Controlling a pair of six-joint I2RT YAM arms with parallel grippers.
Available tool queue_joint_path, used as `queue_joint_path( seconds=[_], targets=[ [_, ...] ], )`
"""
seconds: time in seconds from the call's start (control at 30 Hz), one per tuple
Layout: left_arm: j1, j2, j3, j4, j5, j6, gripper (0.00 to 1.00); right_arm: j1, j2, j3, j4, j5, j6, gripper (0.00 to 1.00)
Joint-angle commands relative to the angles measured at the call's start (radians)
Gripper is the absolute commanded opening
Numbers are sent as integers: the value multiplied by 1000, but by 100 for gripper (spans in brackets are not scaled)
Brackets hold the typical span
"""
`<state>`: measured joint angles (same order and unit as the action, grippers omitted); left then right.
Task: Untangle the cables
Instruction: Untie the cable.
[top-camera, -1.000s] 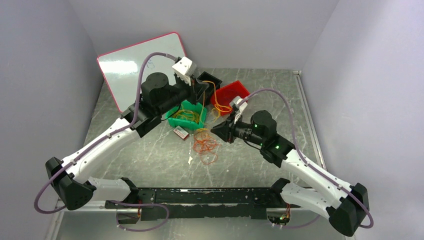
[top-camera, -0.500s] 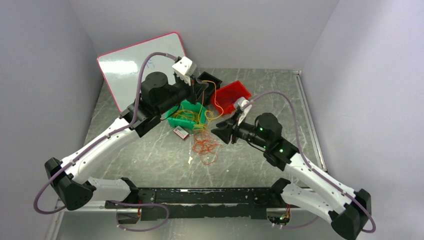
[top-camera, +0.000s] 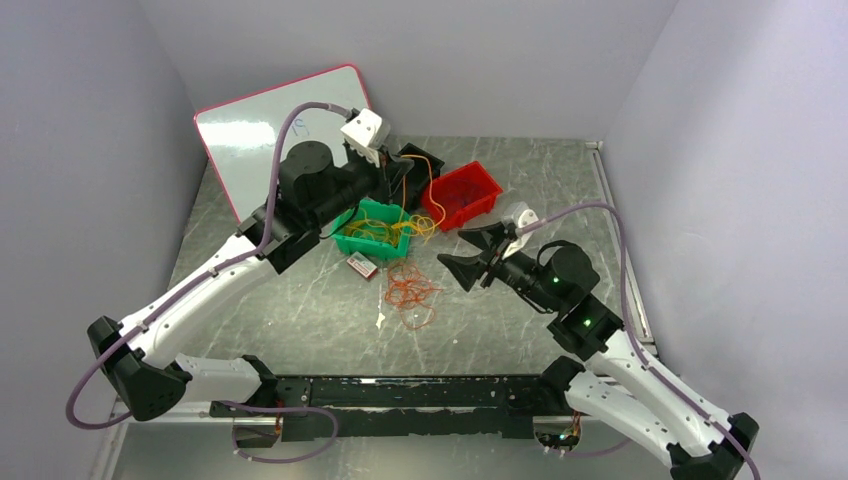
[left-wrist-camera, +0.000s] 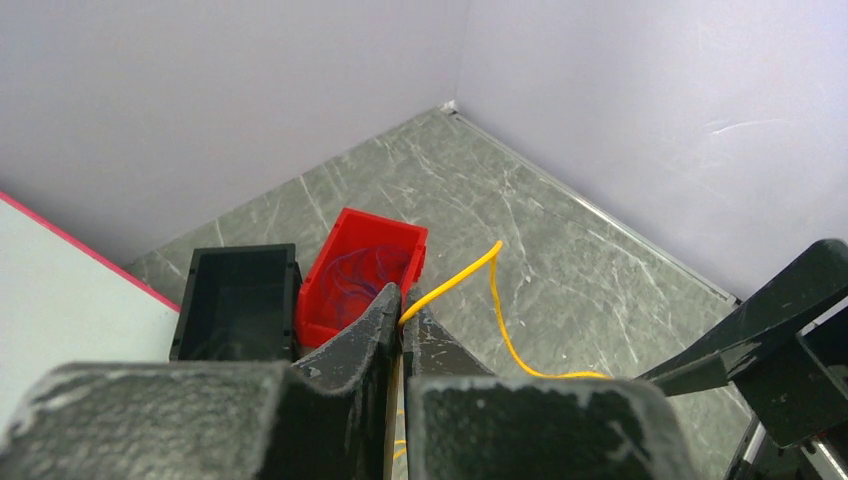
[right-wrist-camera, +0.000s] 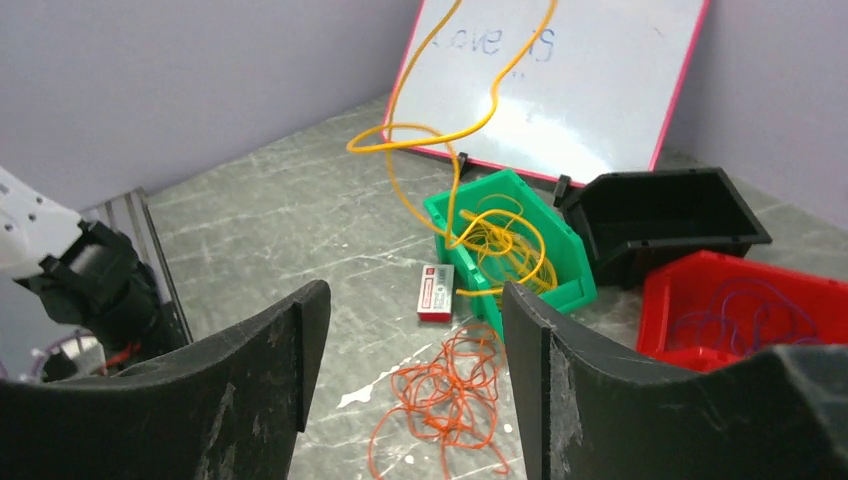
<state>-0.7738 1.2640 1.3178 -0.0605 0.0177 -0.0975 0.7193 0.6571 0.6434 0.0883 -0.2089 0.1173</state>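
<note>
Cables sat in three spots in top view: orange tangle (top-camera: 412, 292) loose on the table (top-camera: 300, 310) near centre, yellow bunch (top-camera: 385, 230) in the green bin (top-camera: 352, 243) at approx 11 o'clock of the tangle, and one yellow strand (left-wrist-camera: 460, 280) lifted up out of that bin. L gripper (top-camera: 392, 172) hung above the bin's far edge, jaws pressed together and clamped on that strand; the L wrist cam showed the wire pinched right at the fingertips (left-wrist-camera: 385, 315) and looping off toward 3 o'clock. R gripper (top-camera: 452, 249) was at approx 2 o'clock of the orange tangle, raised off the table, jaws wide apart, pointing toward 9 o'clock at the bin. R wrist cam showed the strand dropping from the top of frame into the green bin. Red bin (top-camera: 488, 178) stood at 1 o'clock of the tangle w/ thin purple loops (right-wrist-camera: 740, 315) inside; black bin (top-camera: 420, 158) sat just beside it, at its 10 o'clock. Small red-white box (top-camera: 361, 265) lay on the table touching or nearly touching the green bin's near side; couldn't tell which. Whiteboard (top-camera: 250, 130) leaned on the wall at approx 10 o'clock.
</note>
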Motion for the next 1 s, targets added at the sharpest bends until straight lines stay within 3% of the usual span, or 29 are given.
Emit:
queue_joint_path(
  seconds=[0.0, 0.23, 0.77, 0.97],
  targets=[
    [1, -26, 57, -9, 2, 22, 7, 1, 25, 3, 94, -119, -150, 68],
    [2, -27, 88, -34, -22, 16, 7, 1, 46, -132, 398, -127, -357, 72],
    [2, -29, 113, -45, -148, -30, 7, 49, 253, -77, 571, -81, -437, 74],
    [5, -31, 116, -45, -163, -29, 7, 113, 348, -48, 629, 14, -501, 74]
  ],
)
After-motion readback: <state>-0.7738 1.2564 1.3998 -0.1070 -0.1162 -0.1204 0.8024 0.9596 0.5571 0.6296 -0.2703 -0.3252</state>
